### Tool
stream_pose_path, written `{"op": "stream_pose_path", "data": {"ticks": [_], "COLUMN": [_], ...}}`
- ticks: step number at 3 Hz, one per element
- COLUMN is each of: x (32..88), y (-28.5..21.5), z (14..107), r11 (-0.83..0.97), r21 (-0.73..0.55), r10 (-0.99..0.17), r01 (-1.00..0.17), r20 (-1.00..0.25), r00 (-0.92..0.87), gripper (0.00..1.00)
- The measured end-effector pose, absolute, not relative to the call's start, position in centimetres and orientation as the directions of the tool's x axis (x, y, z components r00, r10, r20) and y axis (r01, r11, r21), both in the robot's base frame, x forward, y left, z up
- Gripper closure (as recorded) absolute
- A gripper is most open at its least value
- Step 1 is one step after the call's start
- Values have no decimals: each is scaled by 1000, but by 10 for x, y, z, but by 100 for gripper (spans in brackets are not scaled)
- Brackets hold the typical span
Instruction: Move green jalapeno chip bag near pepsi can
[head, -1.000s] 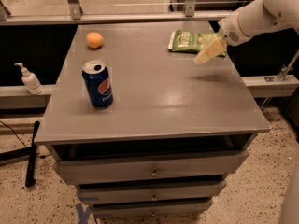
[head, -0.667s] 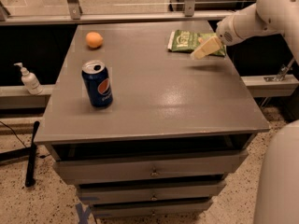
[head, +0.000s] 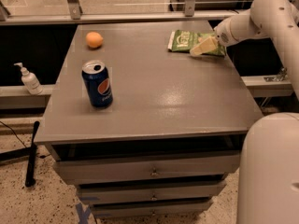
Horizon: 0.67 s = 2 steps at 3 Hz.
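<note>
The green jalapeno chip bag (head: 183,39) lies flat at the far right corner of the bench (head: 163,97), in the upper right of the frame, with its white lettering facing up. The gripper (head: 196,52) sits over the bag's right half as a pale wedge that points down and to the left, its tip just past the bag's near edge. It cannot be told whether the gripper touches the bag or hangs just above it, but it is still mostly open and closing. The white arm (head: 261,17) reaches in from the upper right corner of the frame. The pepsi can (head: 97,84) stands upright near the bench's left edge, left of the frame's centre and well apart from the bag, its silver top and opening visible. A small orange fruit (head: 94,39) rests at the bench's far left, behind the can. The bench top is a dull grey with a soft sheen, and grey drawers (head: 149,171) are stacked beneath it. A white pump bottle (head: 29,80) stands on a ledge at the left edge of the frame. Below it lies a speckled floor (head: 18,204), and the robot's white body (head: 268,171) fills the lower right.
</note>
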<state>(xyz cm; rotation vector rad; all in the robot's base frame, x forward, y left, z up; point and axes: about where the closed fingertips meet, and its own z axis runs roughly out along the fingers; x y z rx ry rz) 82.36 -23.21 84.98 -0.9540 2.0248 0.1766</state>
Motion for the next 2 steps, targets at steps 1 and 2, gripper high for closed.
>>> {"op": "stream_pose_path", "data": {"ticks": [1, 2], "x": [826, 824], "y": [-236, -238], "z": [839, 836], "r11": [706, 706], "r21": [-199, -188], "r10": [-552, -548], "r01": [-680, -683], "r20": [-755, -755], "r00": [-352, -359], "gripper": [40, 64]}}
